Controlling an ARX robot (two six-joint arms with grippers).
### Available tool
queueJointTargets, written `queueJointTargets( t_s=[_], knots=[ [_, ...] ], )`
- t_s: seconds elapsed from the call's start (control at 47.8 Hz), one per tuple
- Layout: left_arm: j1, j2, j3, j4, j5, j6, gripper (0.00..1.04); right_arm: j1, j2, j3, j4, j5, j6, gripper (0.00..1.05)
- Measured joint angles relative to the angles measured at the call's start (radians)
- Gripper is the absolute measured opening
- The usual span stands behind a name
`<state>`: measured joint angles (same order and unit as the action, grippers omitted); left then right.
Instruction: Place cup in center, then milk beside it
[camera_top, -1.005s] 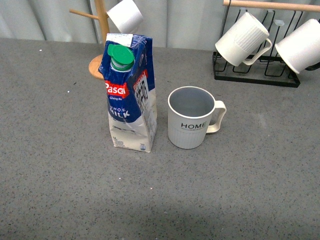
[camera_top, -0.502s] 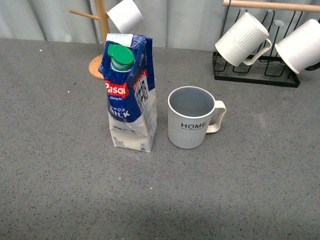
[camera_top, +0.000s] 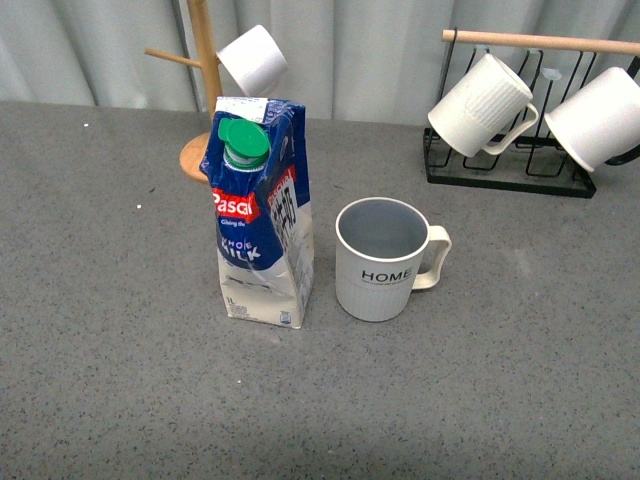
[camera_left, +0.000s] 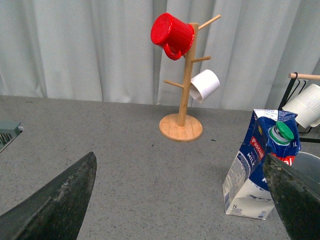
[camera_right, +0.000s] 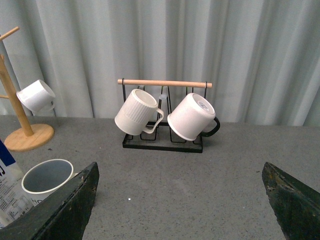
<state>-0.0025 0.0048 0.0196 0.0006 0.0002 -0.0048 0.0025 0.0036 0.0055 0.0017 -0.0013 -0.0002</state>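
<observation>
Counted from left to right on the grey bench (camera_top: 120, 380): one wooden mug tree (camera_left: 184, 95), one milk carton (camera_top: 258, 215), one lettered cup (camera_top: 380, 260), one black wire rack (camera_top: 505, 165) with a wooden bar.

On the mug tree, at the back left: one red mug (camera_left: 171, 35) hung high, seen only from the left wrist, and one small plain white cup (camera_top: 253, 58) on a lower peg. Round wooden base partly hidden behind the carton in the front view.

Upright near mid-bench: the milk, green cap (camera_top: 243, 142) at the top, dented and creased low on the front face. Just beside it to the right, apart by a narrow gap: the cup, upright, grey-blue inside, "HOME" facing the camera, handle pointing right.

At the back right, well apart from both: the rack, carrying two white mugs tilted on its pegs — one ribbed mug (camera_top: 480, 92), one smooth mug (camera_top: 600, 115) partly cut off by the frame edge. Pale curtain (camera_right: 165, 45) behind everything.

Left end effector (camera_left: 180, 205): spread wide, holding nothing, the carton partly behind the right one of its two dark fingers, touching neither. Right end effector (camera_right: 185, 202): likewise spread wide and bare, facing the rack.
</observation>
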Motion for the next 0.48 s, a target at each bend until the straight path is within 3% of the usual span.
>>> queueJointTargets(
  t_s=[0.482],
  knots=[
    [0.0, 0.0, 0.0, 0.0, 0.0, 0.0, 0.98, 0.0, 0.0, 0.0, 0.0, 0.0, 0.0, 0.95]
  ],
)
